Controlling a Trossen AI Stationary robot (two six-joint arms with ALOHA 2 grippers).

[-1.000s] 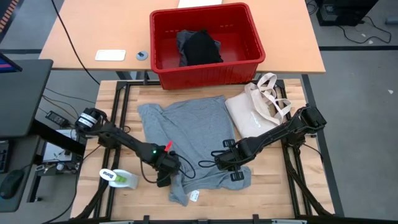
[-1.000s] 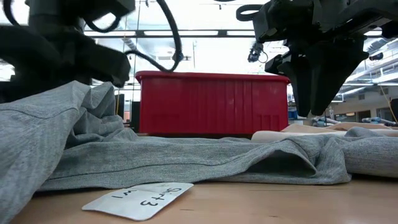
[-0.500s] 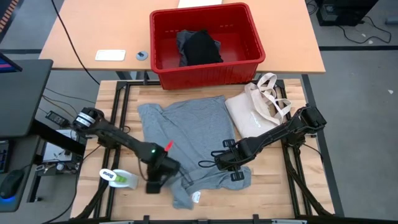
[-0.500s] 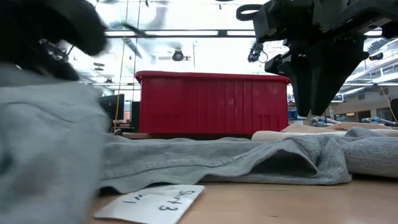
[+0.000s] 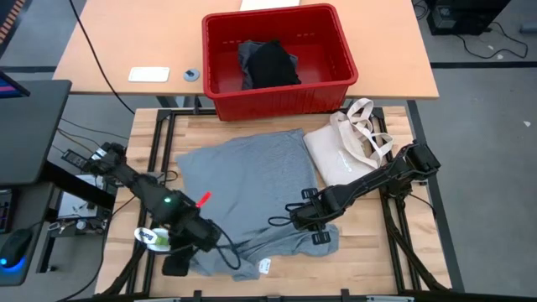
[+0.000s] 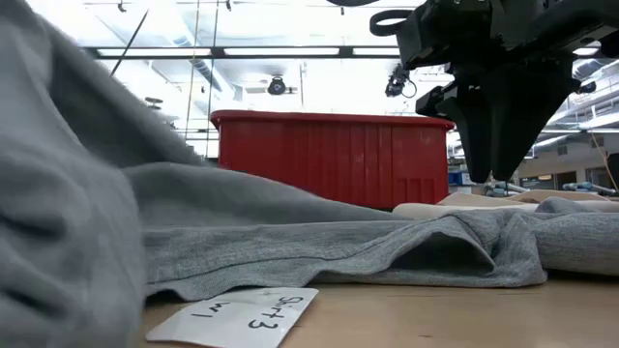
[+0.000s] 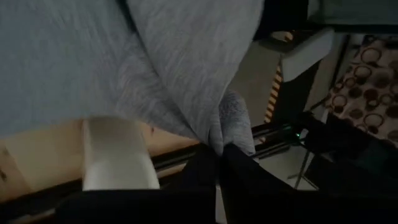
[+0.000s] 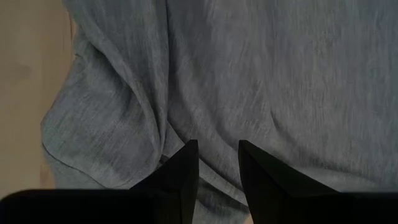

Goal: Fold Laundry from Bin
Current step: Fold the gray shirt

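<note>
We have the grey T-shirt (image 5: 252, 189) spread across the wooden tabletop (image 5: 369, 260) in front of the red bin (image 5: 277, 50), which sits behind on the other table with dark clothes (image 5: 268, 63) inside. The left gripper (image 5: 178, 262) is at the near left corner, fingers pinched tight on a thin fold of the shirt's edge, as the left wrist view shows, with the cloth (image 7: 186, 68) drawn up out of them. The right gripper (image 5: 315, 222) hovers over the shirt's near right part, fingers (image 8: 180, 174) a narrow way apart with cloth beneath them; they neither grip it nor press it down.

Our main worry is the left hold: it has only a sliver of fabric, so a firm tug could let it slip free and the corner would fall back in a heap. As the right gripper does not pin its side, a pull from the left would drag the whole shirt sideways instead of flattening it. The white bottle (image 5: 155, 239) lies just beside the left gripper, and we judge it could be knocked off the edge or catch the cloth. The tote bag (image 5: 344, 147) touches the shirt's right edge, so a shift that way could bunch the two together. The paper tag (image 6: 237, 314) near the hem may get folded inside
</note>
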